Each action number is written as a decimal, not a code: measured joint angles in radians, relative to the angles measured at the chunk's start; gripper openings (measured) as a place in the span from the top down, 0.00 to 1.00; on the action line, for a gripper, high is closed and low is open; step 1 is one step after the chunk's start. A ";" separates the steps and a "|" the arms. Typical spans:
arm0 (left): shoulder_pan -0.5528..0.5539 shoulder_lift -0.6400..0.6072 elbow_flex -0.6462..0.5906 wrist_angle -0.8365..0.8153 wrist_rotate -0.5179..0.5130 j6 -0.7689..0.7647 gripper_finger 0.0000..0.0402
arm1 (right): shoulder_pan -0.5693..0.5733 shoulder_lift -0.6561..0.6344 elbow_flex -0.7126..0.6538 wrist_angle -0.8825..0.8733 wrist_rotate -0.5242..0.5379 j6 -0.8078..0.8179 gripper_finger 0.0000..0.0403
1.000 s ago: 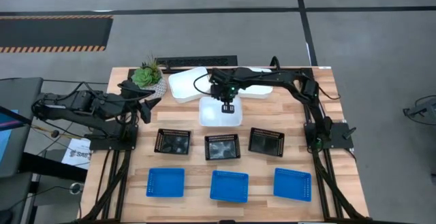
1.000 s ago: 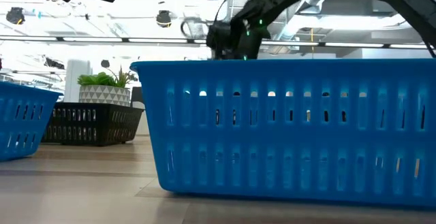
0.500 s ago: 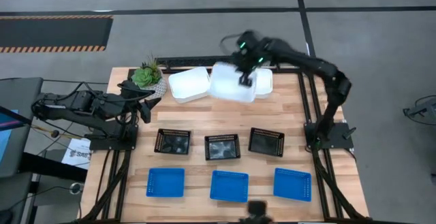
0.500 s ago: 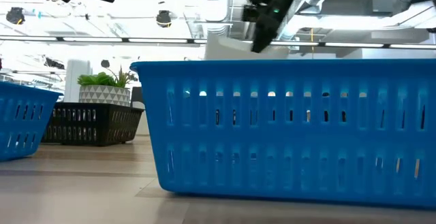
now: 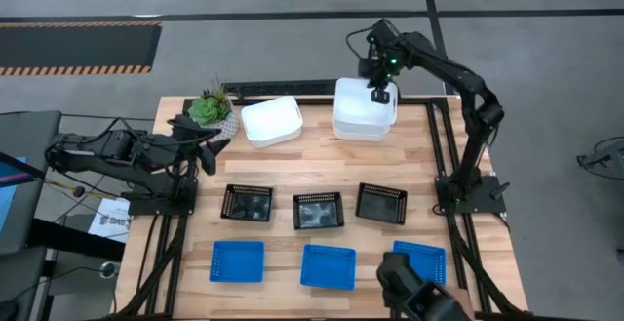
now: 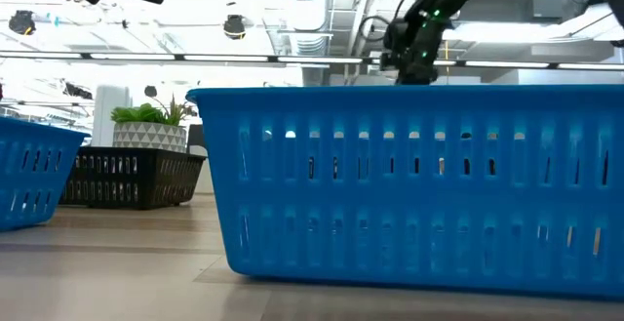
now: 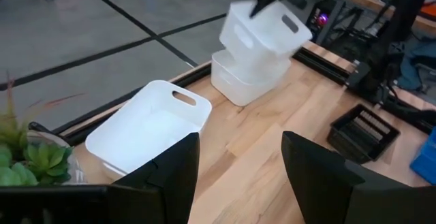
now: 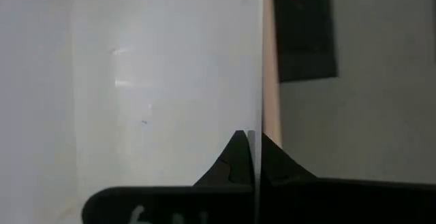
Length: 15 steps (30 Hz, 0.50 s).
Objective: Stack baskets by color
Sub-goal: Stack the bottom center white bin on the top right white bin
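My right gripper (image 5: 378, 95) is shut on a white basket (image 5: 359, 101) that hangs over a second white basket (image 5: 367, 129) at the table's far right. The left wrist view shows the held basket (image 7: 262, 25) tilted above the lower one (image 7: 246, 75). A third white basket (image 5: 271, 121) rests on its base at the far middle. Three black baskets (image 5: 319, 210) form a middle row, and three blue baskets (image 5: 328, 266) a near row. My left gripper (image 5: 208, 151) hovers open at the far left, beside the plant. My right gripper pinches the white basket's wall at its rim (image 8: 257, 118), one finger inside the basket and one outside. The fingers (image 8: 233, 157) come from above, pointing steeply down. The basket hangs tilted over the lower white basket; whether the two touch I cannot tell.
A green potted plant (image 5: 210, 109) stands at the far left corner. A dark power strip (image 5: 283, 89) lies along the far edge. A dark shape (image 5: 421, 300) reaches in over the near edge, by the right blue basket (image 5: 419, 260). Bare wood lies between the rows.
My right gripper, shut on the white basket, has lifted it off the table's middle and carried it up and toward the far right edge, over the other white basket there. The basket has tipped on the way. A dark shape has come in at the near edge.
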<state>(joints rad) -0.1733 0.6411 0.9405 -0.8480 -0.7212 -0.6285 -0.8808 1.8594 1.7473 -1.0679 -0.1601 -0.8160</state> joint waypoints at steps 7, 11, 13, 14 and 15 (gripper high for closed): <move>0.000 0.000 0.000 0.000 -0.013 -0.024 0.51 | 0.000 0.094 0.000 -0.005 -0.001 -0.024 1.00; 0.000 0.000 0.000 0.000 -0.014 -0.025 0.51 | -0.013 0.112 0.000 -0.001 -0.002 -0.030 1.00; 0.000 0.000 0.000 0.000 -0.021 -0.025 0.51 | -0.020 0.105 0.000 -0.002 -0.002 -0.027 1.00; 0.000 -0.001 0.000 0.000 -0.022 -0.025 0.51 | -0.027 0.100 0.000 -0.006 -0.002 -0.024 1.00; 0.000 -0.001 0.000 0.000 -0.022 -0.025 0.51 | -0.033 0.092 0.000 -0.007 -0.001 -0.024 1.00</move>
<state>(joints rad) -0.1731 0.6403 0.9405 -0.8482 -0.7435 -0.6533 -0.9136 1.9513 1.7473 -1.0750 -0.1614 -0.8398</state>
